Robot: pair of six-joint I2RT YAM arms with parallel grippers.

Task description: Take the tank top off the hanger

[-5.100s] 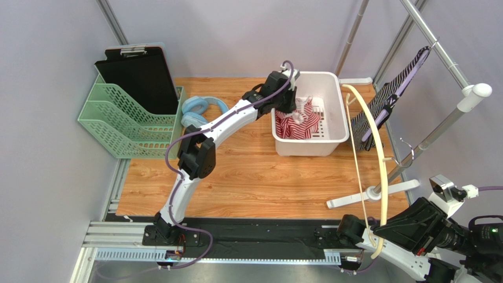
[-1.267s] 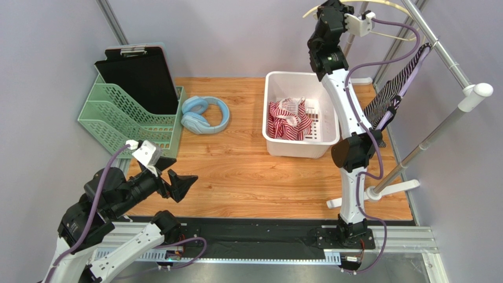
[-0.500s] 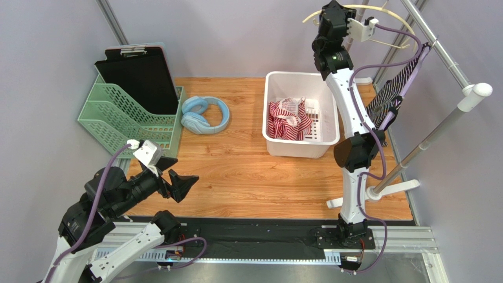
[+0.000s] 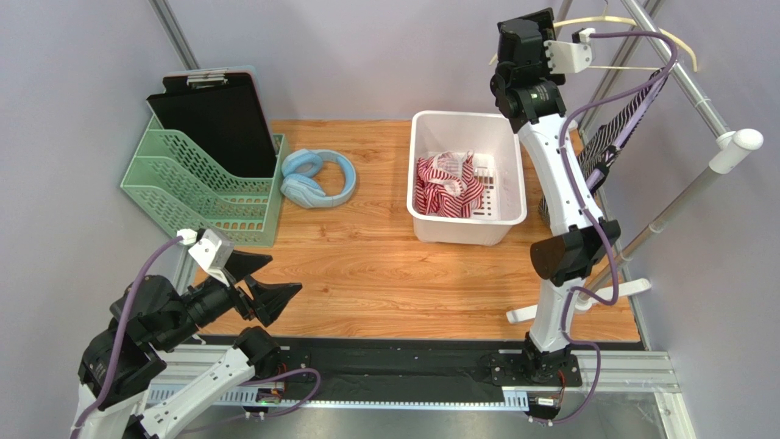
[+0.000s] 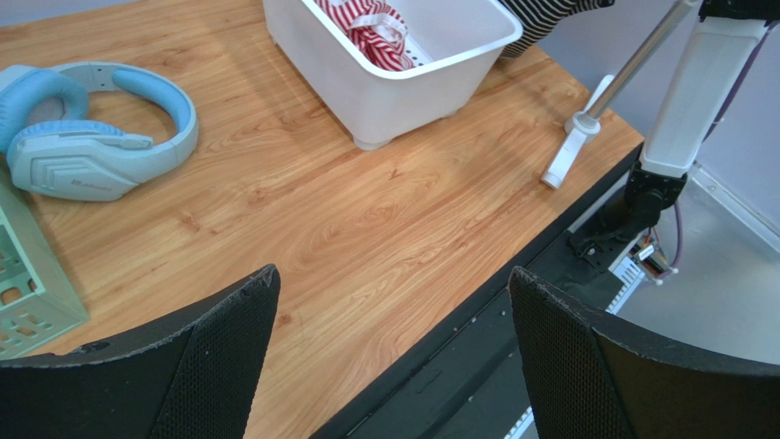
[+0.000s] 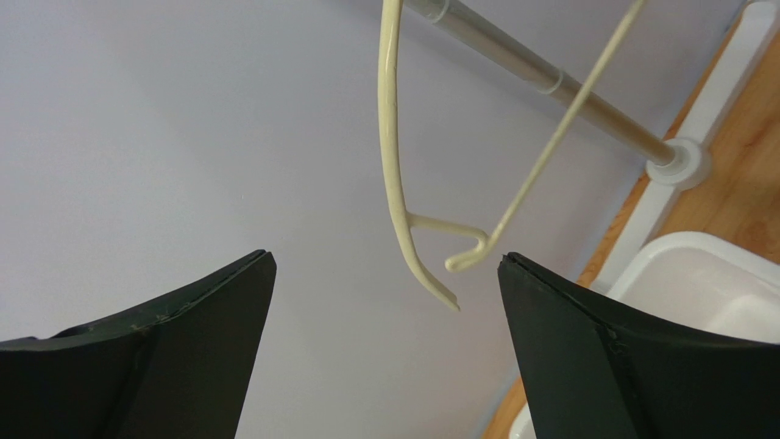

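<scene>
The red-and-white striped tank top (image 4: pixel 449 185) lies crumpled in the white bin (image 4: pixel 423 215), also in the left wrist view as the tank top (image 5: pixel 371 27). The bare cream hanger (image 4: pixel 682 50) hangs on the clothes rail (image 4: pixel 707 108). My right gripper (image 4: pixel 524 37) is raised high at the back, open and empty. In the right wrist view the hanger (image 6: pixel 394 155) has its lower tip just beyond the right gripper (image 6: pixel 384 265), touching neither finger. My left gripper (image 4: pixel 265 285) stands open and empty over the table's near left edge, shown as the left gripper (image 5: pixel 394 279).
A black-and-white striped garment (image 4: pixel 609 137) hangs from the rail beside the bin. Blue headphones (image 4: pixel 316 178), a green file tray (image 4: pixel 201 187) and a black clipboard (image 4: pixel 215 114) stand at the left. The rack's white foot (image 4: pixel 577 300) sits at the near right.
My right gripper has opened and let go of the cream hanger, which now hangs from the rail. The right arm has moved far toward the back. The left arm has drawn back a long way.
</scene>
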